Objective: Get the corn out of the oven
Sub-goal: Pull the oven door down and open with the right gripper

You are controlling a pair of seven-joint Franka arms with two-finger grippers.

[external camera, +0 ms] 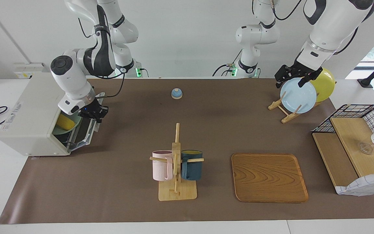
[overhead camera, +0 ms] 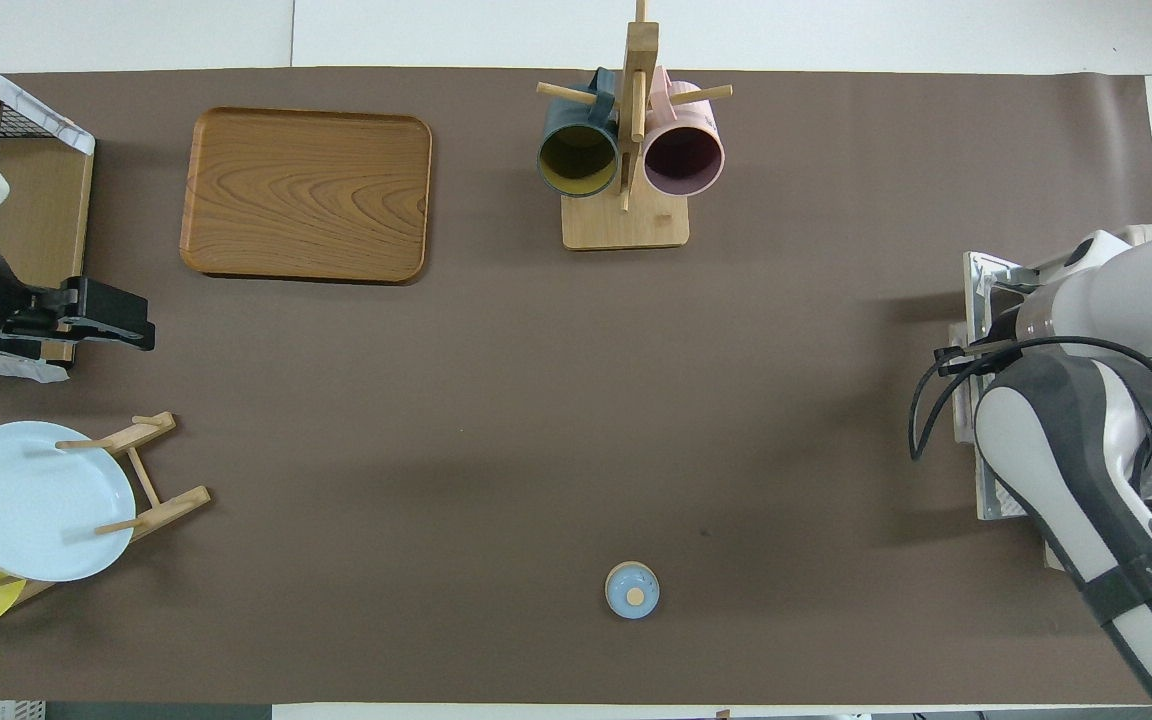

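The off-white oven stands at the right arm's end of the table with its door only partly open. The yellow corn lies inside on a green dish, just within the mouth. My right gripper hangs at the oven's opening, over the door and beside the corn, not holding it. In the overhead view the right arm covers the oven and the corn. My left gripper waits open and empty beside the plate rack; it also shows in the overhead view.
A plate rack holds a light blue plate and a yellow plate. A mug tree with a pink and a dark blue mug, a wooden tray, a small blue bell and a black wire basket shelf stand on the brown mat.
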